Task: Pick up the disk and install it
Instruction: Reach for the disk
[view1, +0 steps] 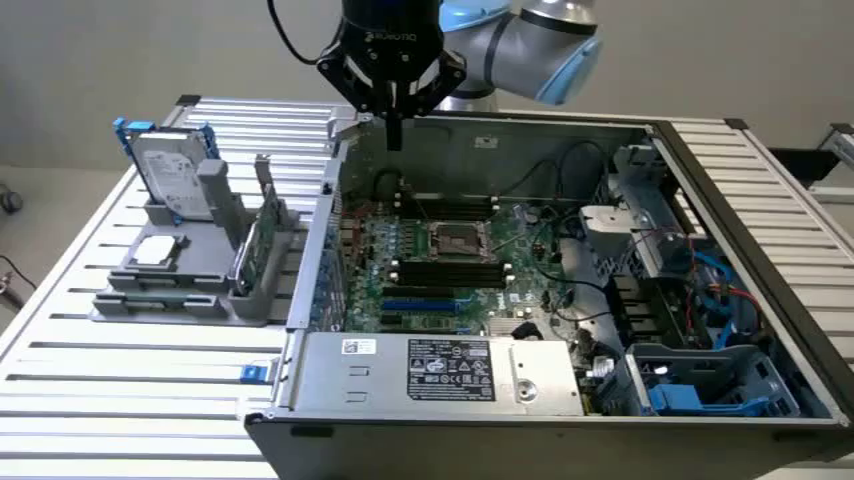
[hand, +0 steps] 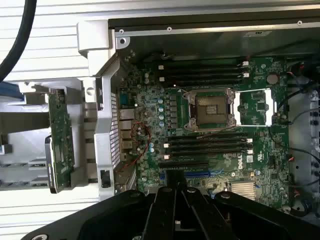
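Exterior view is showing the gripper (view1: 394, 135) hanging at upper centre above the computer case (view1: 561, 135), fingers pinched together, holding nothing. The disk (view1: 174, 172) is standing upright in a rack (view1: 160, 295) at upper left.

The arm (view1: 534, 40) enters the exterior view at 1 o'clock, its wrist turned straight down. The gripper (view1: 395, 135) hangs at 12 o'clock, fingers (view1: 394, 120) pressed together, empty.

On worktop (view1: 120, 380), holder (view1: 174, 290) sits at exterior view's left of open PC case (view1: 707, 180). disk (view1: 171, 172) stands upright in holder; card (view1: 260, 240) stands btwn disk & case. Mobo (view1: 447, 270) lies inside case. tool (view1: 394, 135) hangs above mobo, well apart from disk.
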